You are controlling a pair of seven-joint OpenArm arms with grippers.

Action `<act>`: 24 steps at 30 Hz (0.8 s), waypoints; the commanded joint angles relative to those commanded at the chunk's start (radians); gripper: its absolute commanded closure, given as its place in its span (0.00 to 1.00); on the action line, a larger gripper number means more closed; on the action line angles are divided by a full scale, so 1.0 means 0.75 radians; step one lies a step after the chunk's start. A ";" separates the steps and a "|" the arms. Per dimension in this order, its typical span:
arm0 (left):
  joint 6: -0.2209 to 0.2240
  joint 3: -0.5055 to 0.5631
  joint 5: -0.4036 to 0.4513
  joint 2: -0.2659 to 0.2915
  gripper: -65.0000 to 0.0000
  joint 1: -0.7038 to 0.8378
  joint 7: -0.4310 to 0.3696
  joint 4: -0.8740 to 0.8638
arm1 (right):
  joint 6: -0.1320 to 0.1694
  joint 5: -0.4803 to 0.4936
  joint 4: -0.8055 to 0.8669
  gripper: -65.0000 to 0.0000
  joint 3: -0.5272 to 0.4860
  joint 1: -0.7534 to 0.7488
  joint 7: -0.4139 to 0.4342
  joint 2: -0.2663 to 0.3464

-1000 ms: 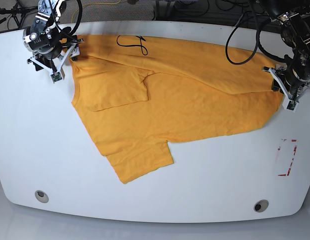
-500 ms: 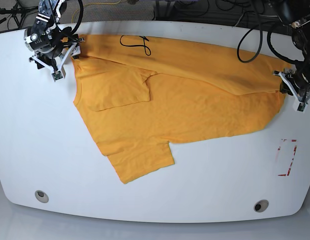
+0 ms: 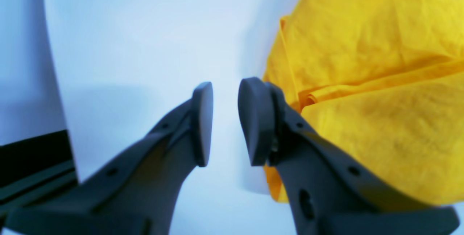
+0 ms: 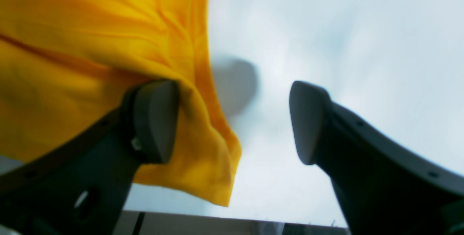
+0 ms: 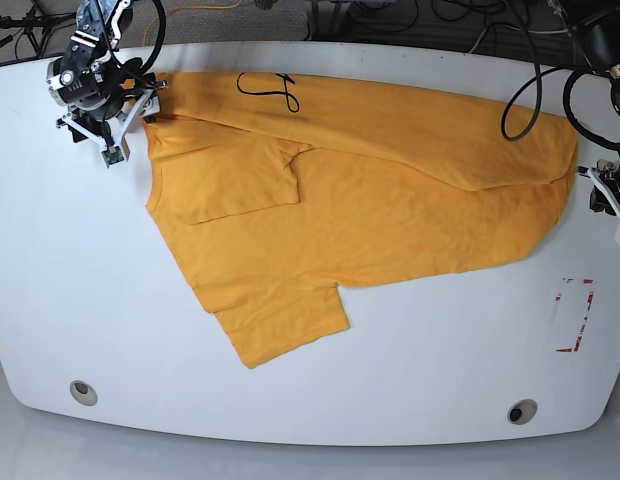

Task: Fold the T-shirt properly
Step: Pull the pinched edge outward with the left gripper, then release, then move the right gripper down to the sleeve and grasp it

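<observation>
The orange-yellow T-shirt (image 5: 370, 200) lies spread on the white table (image 5: 440, 360), partly folded, with black lettering (image 5: 268, 88) at its far edge. My right gripper (image 5: 135, 128) sits at the shirt's top-left corner. In the right wrist view it (image 4: 232, 93) is wide open, and the T-shirt (image 4: 90, 28) lies beneath and beside one finger (image 4: 156, 119). My left gripper (image 5: 602, 188) is at the table's right edge, just off the shirt's right hem. In the left wrist view it (image 3: 226, 86) is narrowly open and holds nothing, with the T-shirt (image 3: 362, 64) beside one finger (image 3: 253, 119).
A red-outlined mark (image 5: 573, 315) lies on the table near the right edge. Two round holes (image 5: 82, 392) (image 5: 522, 411) sit near the front edge. Cables hang behind the table. The table's edge (image 3: 54, 133) shows left of my left gripper.
My left gripper has slid right and let go of the shirt's right hem, which now lies stretched out further right. My right gripper has barely moved.
</observation>
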 joint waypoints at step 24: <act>0.000 0.002 0.010 0.331 0.76 0.252 -0.008 0.143 | 0.000 0.002 0.057 0.29 -0.002 0.270 -0.008 -0.006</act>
